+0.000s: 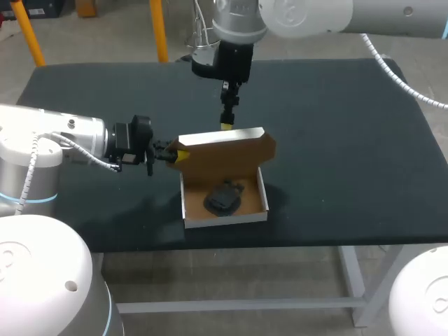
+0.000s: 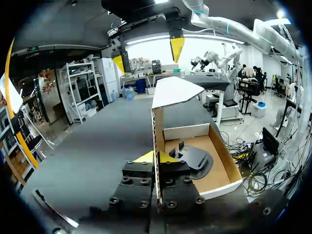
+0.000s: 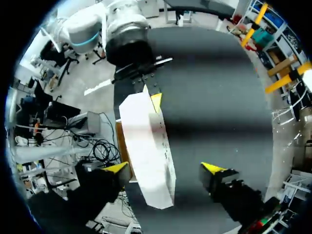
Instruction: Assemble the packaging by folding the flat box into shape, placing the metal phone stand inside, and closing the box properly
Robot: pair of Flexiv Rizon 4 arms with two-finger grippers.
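Box (image 1: 224, 218), stand (image 1: 224, 198) inside; lid (image 1: 224, 157) upright, lengthwise across bench (image 1: 336, 140). Left pincer (image 1: 180, 155) clenched on lid end; right pincer (image 1: 226, 127) released, above top.

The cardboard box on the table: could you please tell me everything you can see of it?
The box is a shallow corrugated cardboard tray, white outside and brown inside, folded into shape and resting on the dark table. Its hinged lid stands raised at the far side, not closed. A dark phone stand lies inside. The left gripper is shut on the lid's side edge; the open right gripper is above its top edge.
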